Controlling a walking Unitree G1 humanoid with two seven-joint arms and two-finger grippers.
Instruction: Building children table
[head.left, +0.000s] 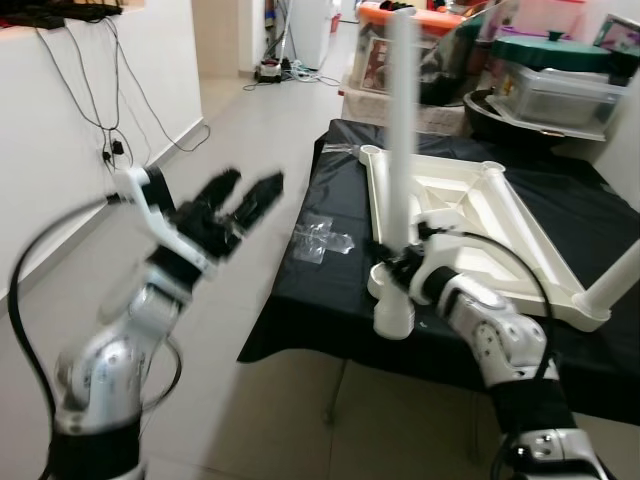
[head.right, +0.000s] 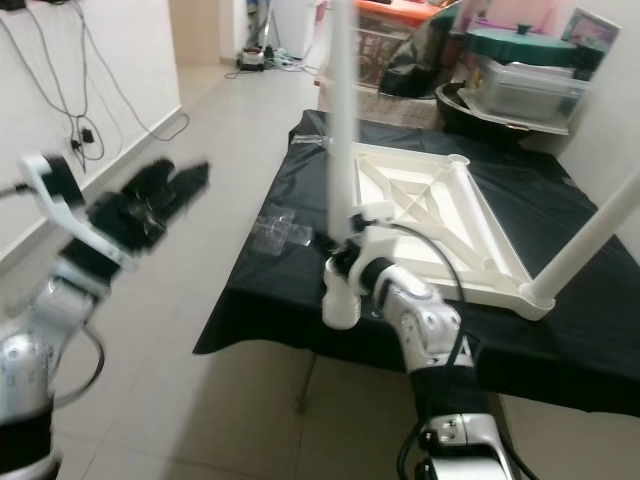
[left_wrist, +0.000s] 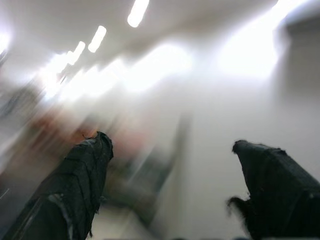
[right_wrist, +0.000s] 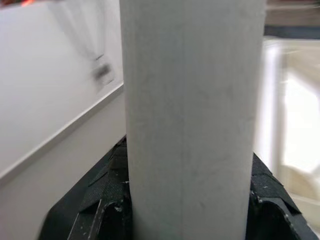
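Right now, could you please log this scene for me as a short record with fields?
surface: table under a black cloth
workpiece: white children's table top, lying upside down on the cloth
leg in hand: white table leg, upright at the near-left corner
fitted leg: second white leg at the near-right corner, tilted
right end effector: shut on the upright leg
left end effector: open, raised over the floor, holding nothing
other item: clear tape on the cloth

Inverted tabletop (head.left: 470, 220) lies on the bench (head.left: 330, 300); one leg (head.left: 403, 130) stands at its near-left corner, another (head.left: 620, 280) at near-right. Clear tape (head.left: 320, 240) lies left of tabletop; bins (head.left: 555, 90) behind.
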